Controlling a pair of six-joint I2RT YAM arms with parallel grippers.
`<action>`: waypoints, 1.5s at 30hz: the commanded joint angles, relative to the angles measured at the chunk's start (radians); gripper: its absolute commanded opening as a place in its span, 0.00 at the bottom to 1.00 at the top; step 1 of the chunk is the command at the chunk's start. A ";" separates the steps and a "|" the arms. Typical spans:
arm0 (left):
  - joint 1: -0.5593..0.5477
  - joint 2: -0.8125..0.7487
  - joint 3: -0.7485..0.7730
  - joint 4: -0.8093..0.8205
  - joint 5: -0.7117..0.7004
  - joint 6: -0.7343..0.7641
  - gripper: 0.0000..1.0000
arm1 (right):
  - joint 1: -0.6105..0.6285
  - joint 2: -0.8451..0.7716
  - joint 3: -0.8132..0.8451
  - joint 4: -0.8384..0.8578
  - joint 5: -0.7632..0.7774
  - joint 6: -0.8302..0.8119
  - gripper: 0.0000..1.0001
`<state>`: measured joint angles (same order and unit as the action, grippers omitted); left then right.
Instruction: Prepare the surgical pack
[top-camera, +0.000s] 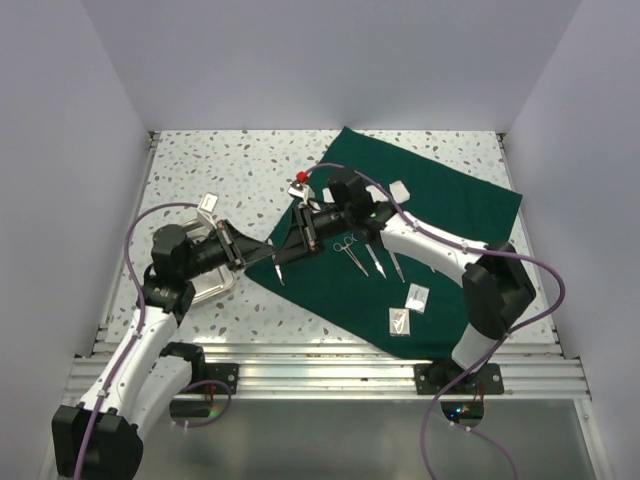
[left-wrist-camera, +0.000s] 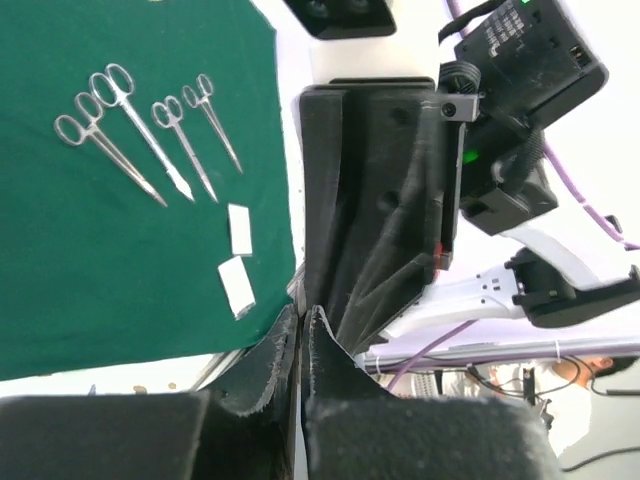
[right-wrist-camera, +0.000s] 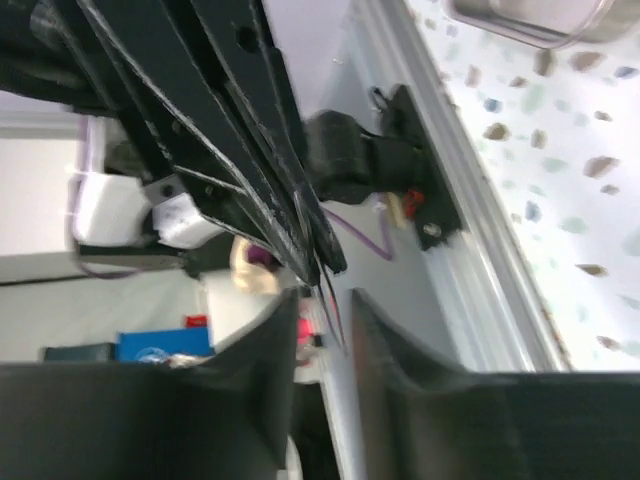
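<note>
The dark green cloth (top-camera: 440, 215) lies flat on the speckled worktop (top-camera: 200, 170), silver scissors and forceps (top-camera: 350, 252) in a row at its middle, white gauze squares (top-camera: 417, 297) nearer the arms, the steel tray (top-camera: 213, 285) off the cloth under the left arm (top-camera: 150, 340). Over the cloth's left corner the left tool (left-wrist-camera: 301, 318), fingertips pressed together, meets the right tool (right-wrist-camera: 325, 300), closed to a narrow slit. Whether either has hold of anything I cannot tell.

steel tray (top-camera: 216, 285) partly hidden under left arm (top-camera: 190, 256), green cloth (left-wrist-camera: 120, 280) partly hidden under right arm
</note>
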<state>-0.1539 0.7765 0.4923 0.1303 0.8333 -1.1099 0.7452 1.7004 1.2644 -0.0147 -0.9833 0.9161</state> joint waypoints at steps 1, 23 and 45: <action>-0.001 0.030 0.086 -0.183 -0.093 0.143 0.00 | -0.003 0.041 0.120 -0.280 0.079 -0.129 0.39; 0.048 0.582 0.508 -0.917 -1.163 0.599 0.00 | -0.139 0.240 0.372 -1.028 0.946 -0.674 0.58; 0.128 0.799 0.502 -0.773 -1.011 0.694 0.15 | -0.168 0.423 0.455 -0.973 1.005 -0.755 0.34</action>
<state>-0.0376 1.5806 0.9836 -0.6846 -0.2024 -0.4393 0.5770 2.1155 1.6836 -0.9977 0.0051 0.1905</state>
